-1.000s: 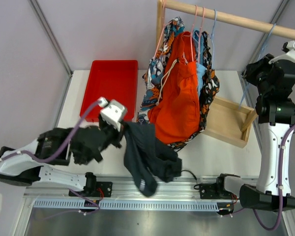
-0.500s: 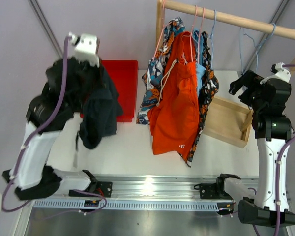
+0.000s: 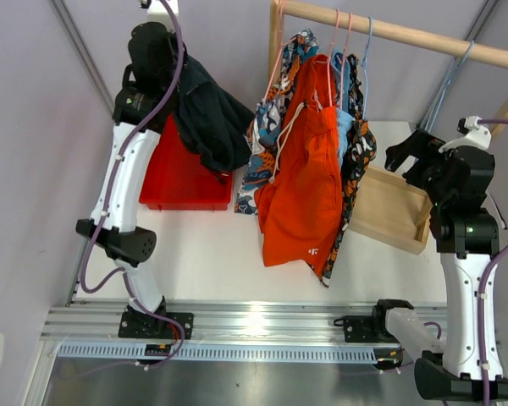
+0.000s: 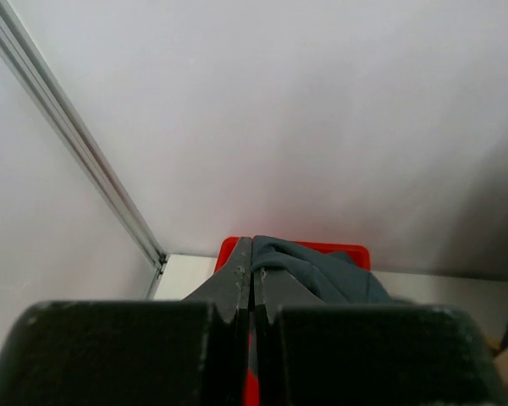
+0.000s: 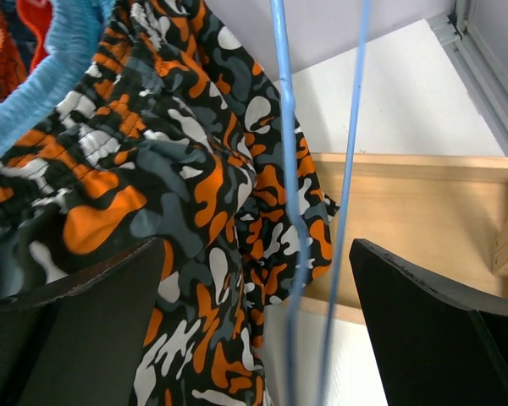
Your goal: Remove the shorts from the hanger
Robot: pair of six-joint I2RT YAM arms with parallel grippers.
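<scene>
Over bin [image 3: 179,184] now: black shorts [image 3: 208,118]

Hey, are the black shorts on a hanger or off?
Off. The black shorts dangle from the left hand, shut on them, over the red tray, away from the rail where the other shorts hang.

The black shorts [image 3: 207,110] are showing plain; the orange shorts [image 3: 309,186] are glowing bright. The wave-print shorts [image 3: 258,165] are mixing teal, orange, white; the blotched shorts [image 5: 178,194] orange, black, white; the light blue shorts [image 5: 63,63] nothing.
</scene>
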